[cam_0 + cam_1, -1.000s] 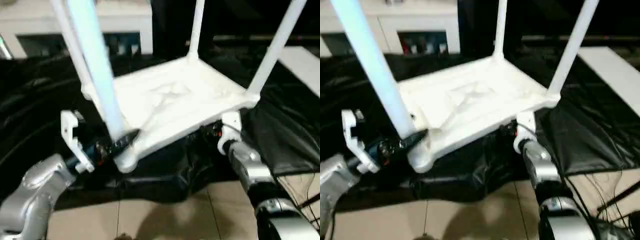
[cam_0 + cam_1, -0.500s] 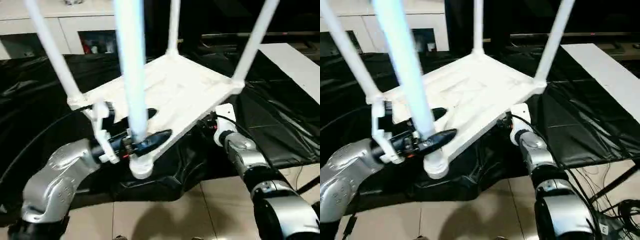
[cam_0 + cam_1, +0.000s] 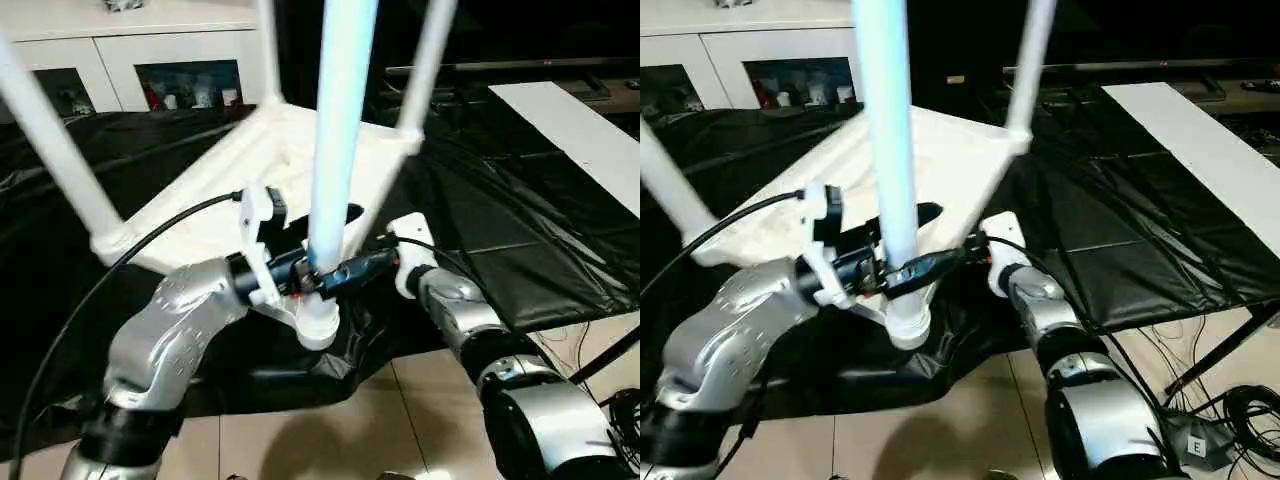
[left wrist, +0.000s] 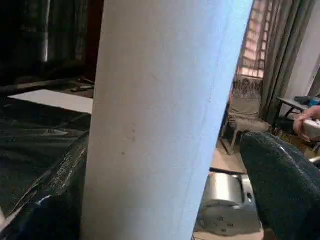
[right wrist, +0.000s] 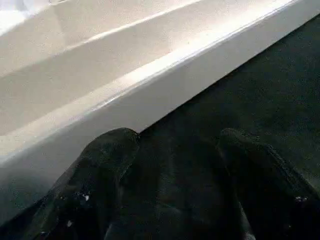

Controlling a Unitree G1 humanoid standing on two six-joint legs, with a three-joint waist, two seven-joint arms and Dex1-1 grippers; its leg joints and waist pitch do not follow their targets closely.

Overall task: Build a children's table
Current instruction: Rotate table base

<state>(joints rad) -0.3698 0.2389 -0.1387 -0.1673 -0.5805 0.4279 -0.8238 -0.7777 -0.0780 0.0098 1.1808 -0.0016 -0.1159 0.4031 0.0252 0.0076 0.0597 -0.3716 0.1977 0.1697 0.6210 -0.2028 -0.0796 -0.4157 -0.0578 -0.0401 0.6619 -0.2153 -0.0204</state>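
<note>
The tabletop (image 3: 250,170) has swung leftward over black sheeting (image 3: 520,230); left end effector (image 3: 325,275) grips a leg (image 3: 340,130).

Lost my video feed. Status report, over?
Left gripper closed around the nearest leg. Right gripper under the tabletop edge, holding nothing. Table upside down, legs up.

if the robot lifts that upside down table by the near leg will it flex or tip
Probably tips toward the far side: the tabletop already sits tilted on the black sheet. The near leg, between the left gripper fingers, looks smooth and tapered, so it may slip. Thin plastic likely flexes at the socket.
</note>
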